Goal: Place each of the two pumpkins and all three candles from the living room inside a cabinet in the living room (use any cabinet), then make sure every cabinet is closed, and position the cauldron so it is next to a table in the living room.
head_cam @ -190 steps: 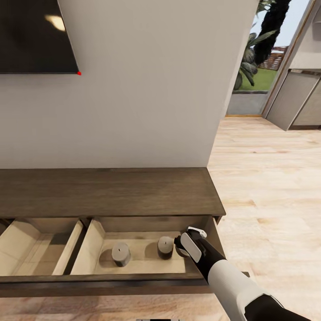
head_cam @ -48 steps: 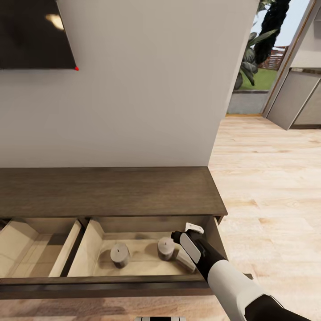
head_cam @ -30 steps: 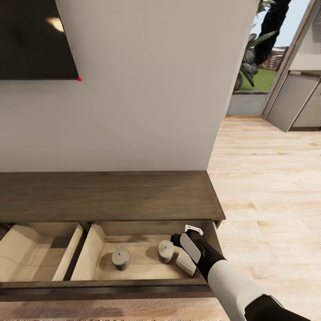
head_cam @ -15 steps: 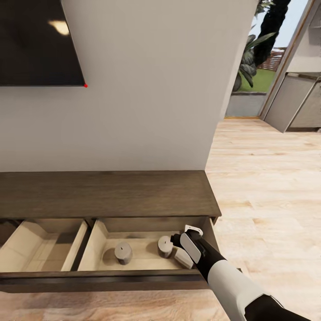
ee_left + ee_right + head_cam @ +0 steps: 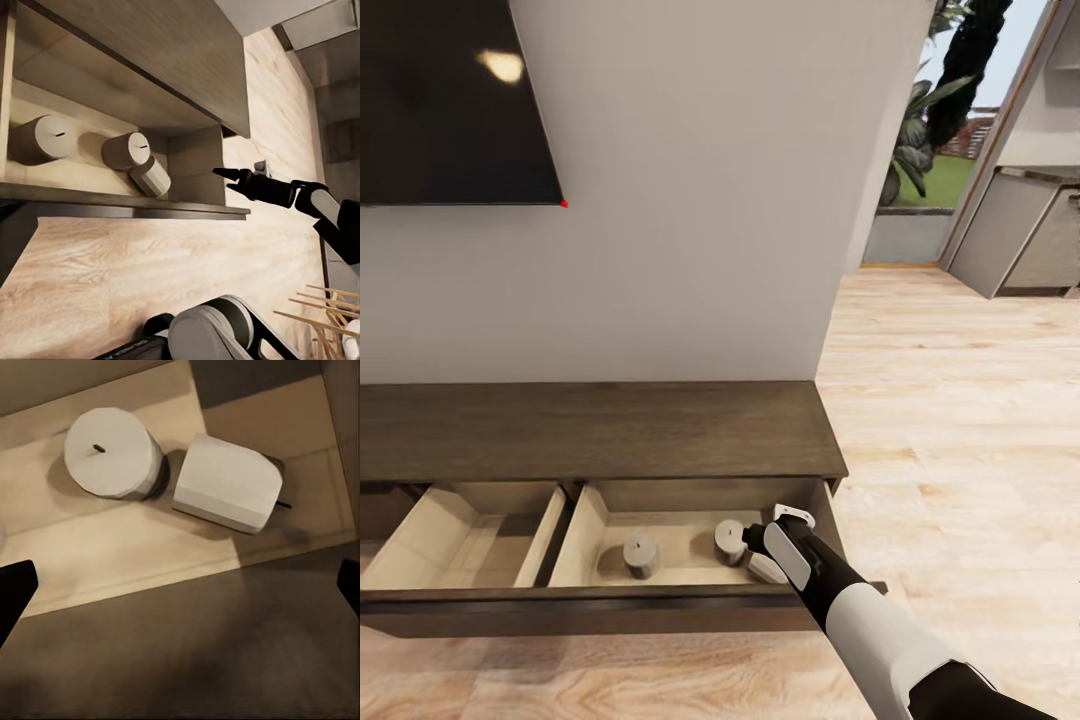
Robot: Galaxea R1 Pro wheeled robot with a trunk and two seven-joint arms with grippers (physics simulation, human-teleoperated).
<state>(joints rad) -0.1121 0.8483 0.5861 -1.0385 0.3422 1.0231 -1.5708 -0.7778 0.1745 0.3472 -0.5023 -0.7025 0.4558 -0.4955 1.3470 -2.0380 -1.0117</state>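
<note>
Three stubby grey-beige candles (image 5: 112,451) lie in the dark wood cabinet's (image 5: 600,430) open beige drawer, one toppled (image 5: 229,484); the right gripper (image 5: 180,585) hovers wide, empty.

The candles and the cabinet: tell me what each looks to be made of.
The candles: probably wax, matte grey-beige, each with a thin dark wick; one lies on its side. The cabinet: dark brown wood or wood veneer, visible grain, low sheen. Its open drawer has a pale beige, smooth lining, perhaps light wood or laminate.
</note>
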